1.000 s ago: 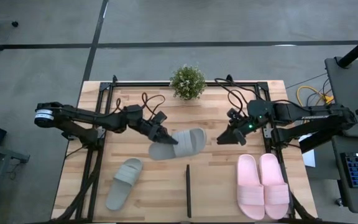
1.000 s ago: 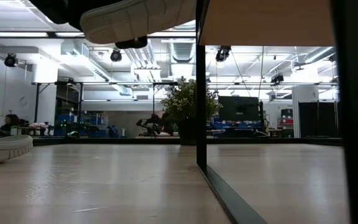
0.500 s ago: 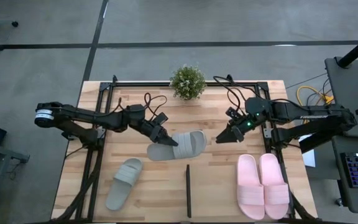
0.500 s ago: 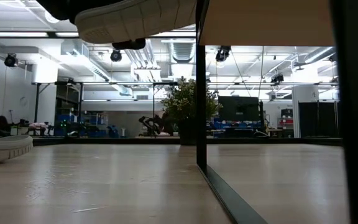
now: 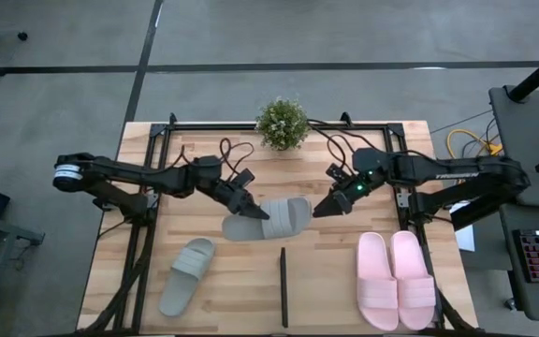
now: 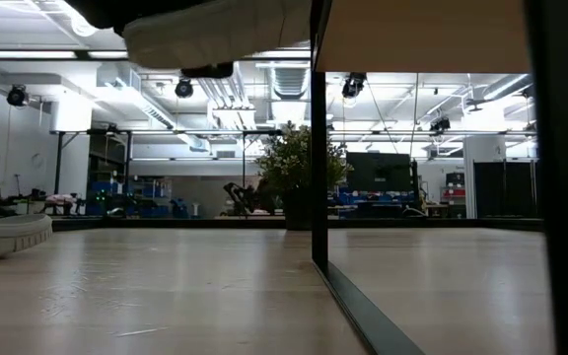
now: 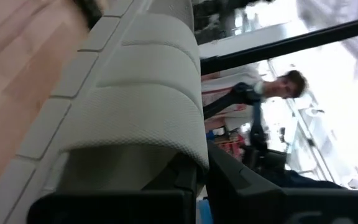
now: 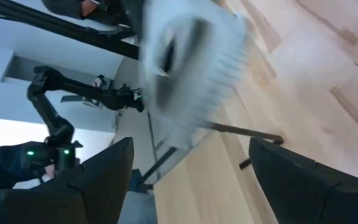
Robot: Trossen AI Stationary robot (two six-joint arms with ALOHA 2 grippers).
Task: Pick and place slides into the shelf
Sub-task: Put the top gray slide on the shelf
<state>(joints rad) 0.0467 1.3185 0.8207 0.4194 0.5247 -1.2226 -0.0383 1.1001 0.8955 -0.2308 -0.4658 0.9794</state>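
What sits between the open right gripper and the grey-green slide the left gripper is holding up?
Nothing visible. The right gripper, open, is just off the toe end of the raised grey-green slide, which the left gripper holds; only bare table lies below.

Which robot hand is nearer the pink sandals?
Right. The right hand hovers open just up-left of the pink sandals; the left hand grips a grey-green sandal farther off.

Even, shadow-poor overhead light on the table [image 5: 344, 281]. Low view: bright ceiling lamps [image 6: 185, 87] at 12 o'clock, with dark silhouettes at 12 and 3 o'clock. Right wrist view: motion-blurred sandal [image 8: 191, 68]. Left wrist view: overexposed glare at 3 o'clock.
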